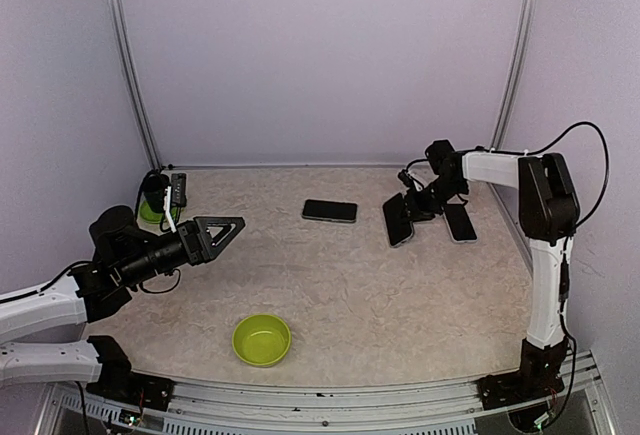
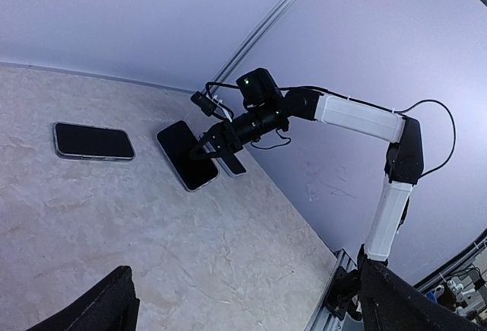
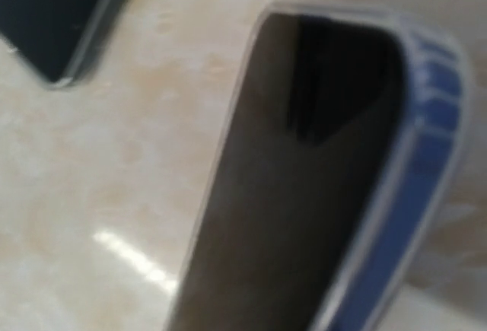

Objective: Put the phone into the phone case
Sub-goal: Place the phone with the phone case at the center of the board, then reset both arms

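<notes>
Two claws: left claw (image 1: 228,235) wide open, empty; right claw (image 1: 413,207) at the tilted case (image 1: 398,222), and we cannot tell its grip. Phone (image 1: 330,211) is tilted up from the worktop (image 1: 400,295), in the case. Risk: a crooked release could topple or skid the case.

Soft even light — R-wrist cam blurred

Bowl (image 1: 262,340) front-centre; phone (image 1: 330,211) behind it, to right.
</notes>
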Robot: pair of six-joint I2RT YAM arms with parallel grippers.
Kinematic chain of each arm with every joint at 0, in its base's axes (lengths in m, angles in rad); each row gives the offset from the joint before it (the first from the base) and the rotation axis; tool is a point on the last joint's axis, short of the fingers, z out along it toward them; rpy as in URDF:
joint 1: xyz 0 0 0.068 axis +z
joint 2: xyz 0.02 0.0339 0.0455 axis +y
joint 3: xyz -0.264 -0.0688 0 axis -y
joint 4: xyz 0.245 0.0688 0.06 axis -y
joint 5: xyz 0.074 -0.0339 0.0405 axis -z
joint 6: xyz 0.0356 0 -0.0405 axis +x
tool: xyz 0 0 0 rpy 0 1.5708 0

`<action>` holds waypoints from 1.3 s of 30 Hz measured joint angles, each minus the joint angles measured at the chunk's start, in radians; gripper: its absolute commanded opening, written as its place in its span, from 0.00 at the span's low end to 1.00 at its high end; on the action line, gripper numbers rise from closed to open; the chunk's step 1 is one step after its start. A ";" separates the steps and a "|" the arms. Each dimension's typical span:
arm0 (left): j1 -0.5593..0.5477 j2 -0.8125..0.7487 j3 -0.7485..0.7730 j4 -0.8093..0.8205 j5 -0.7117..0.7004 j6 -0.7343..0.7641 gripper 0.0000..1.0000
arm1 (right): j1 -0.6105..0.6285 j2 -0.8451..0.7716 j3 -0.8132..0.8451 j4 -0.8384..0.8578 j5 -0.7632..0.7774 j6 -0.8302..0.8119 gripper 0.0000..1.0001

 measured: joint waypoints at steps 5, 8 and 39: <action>0.000 0.005 0.000 0.000 0.000 0.000 0.99 | -0.011 0.017 0.002 0.001 0.056 -0.001 0.41; 0.000 0.007 0.000 0.000 0.000 0.000 0.99 | -0.019 0.028 0.002 -0.005 0.098 -0.008 0.47; 0.018 -0.079 0.322 -0.611 -0.537 0.245 0.99 | 0.187 -1.113 -0.904 0.470 0.480 0.117 1.00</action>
